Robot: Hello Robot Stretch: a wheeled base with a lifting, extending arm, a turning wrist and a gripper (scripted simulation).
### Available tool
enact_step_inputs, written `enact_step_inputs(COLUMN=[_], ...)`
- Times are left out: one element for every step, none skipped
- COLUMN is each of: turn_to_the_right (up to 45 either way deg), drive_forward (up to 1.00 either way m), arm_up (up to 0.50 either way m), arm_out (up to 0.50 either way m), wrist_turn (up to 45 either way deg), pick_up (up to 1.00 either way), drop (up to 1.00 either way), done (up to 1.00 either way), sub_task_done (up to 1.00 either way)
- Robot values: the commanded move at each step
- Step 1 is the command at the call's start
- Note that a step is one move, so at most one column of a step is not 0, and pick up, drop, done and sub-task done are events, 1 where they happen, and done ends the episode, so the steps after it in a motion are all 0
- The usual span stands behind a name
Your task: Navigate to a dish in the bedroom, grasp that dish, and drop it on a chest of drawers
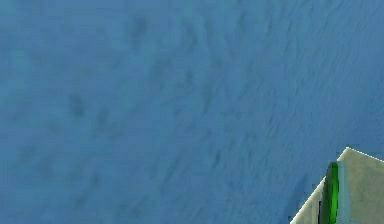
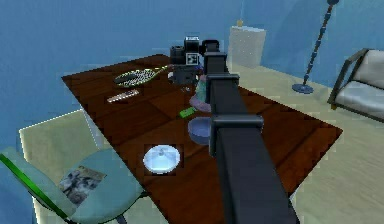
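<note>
A round white dish with a pale blue centre (image 2: pixel 161 158) lies on the dark wooden table (image 2: pixel 290 135), near its front edge and left of the arm. A blue bowl (image 2: pixel 202 130) sits close against the arm's left side. The dark arm bar (image 2: pixel 235 140) reaches out over the table. At its far end is the gripper (image 2: pixel 182 68), above the table's far part, with small things on the wood around it. I cannot tell whether it holds anything.
A racket (image 2: pixel 140 75), a thin stick-like item (image 2: pixel 122 96) and a small green thing (image 2: pixel 187 115) lie on the table. A green-framed chair (image 2: pixel 80 185) stands at the table's near left corner; its corner (image 1: pixel 345 190) also shows against a blue wall. A floor lamp (image 2: pixel 320 45), an armchair (image 2: pixel 360 85) and a white box (image 2: pixel 247 45) stand beyond.
</note>
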Motion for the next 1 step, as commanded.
enact_step_inputs(turn_to_the_right=[0.0], drive_forward=[0.0], arm_up=[0.0], arm_out=[0.0], wrist_turn=[15.0], pick_up=[0.0], drop=[0.0], done=[0.0], sub_task_done=[0.0])
